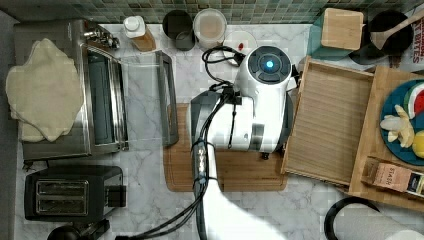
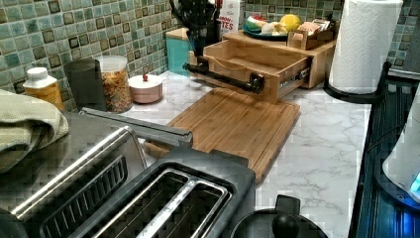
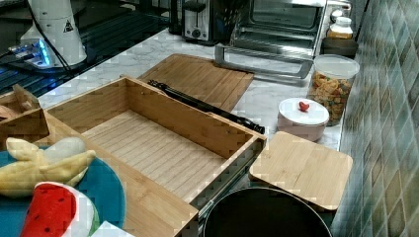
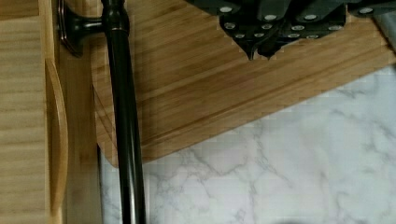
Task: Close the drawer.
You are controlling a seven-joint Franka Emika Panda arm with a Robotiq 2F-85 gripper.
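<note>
The jaws [image 4: 261, 49] are hanging above the bamboo cutting board [image 4: 224, 88], their two dark fingertips drawn together with nothing between them. They are still well above the level of the drawer's black bar handle [image 4: 122, 116] without touching it, on the side facing away from the drawer.

The drawer [image 1: 330, 125] is a wide, shallow bamboo tray, and it is standing pulled well out of its wooden organizer box [image 2: 317, 54]. Its lined bottom is lying bare, and a metal slide rail is showing along its side in the left view. The handle is running across the drawer's front wall, and that front wall is reaching to the edge of the cutting board on the marble bench [image 2: 327, 144].

The white arm [image 1: 250, 105] is leaning over the cutting board, next to the drawer's front. This placement seems deliberate: with the tips brought together, the jaws make a blunt pusher, and coming down outside the handle would let them press the front wall straight back into the box. Judging from how far the tray is sticking out, the closing has not yet begun.

On top of the organizer box a blue plate [image 3: 106, 192] of toy fruit is resting.
</note>
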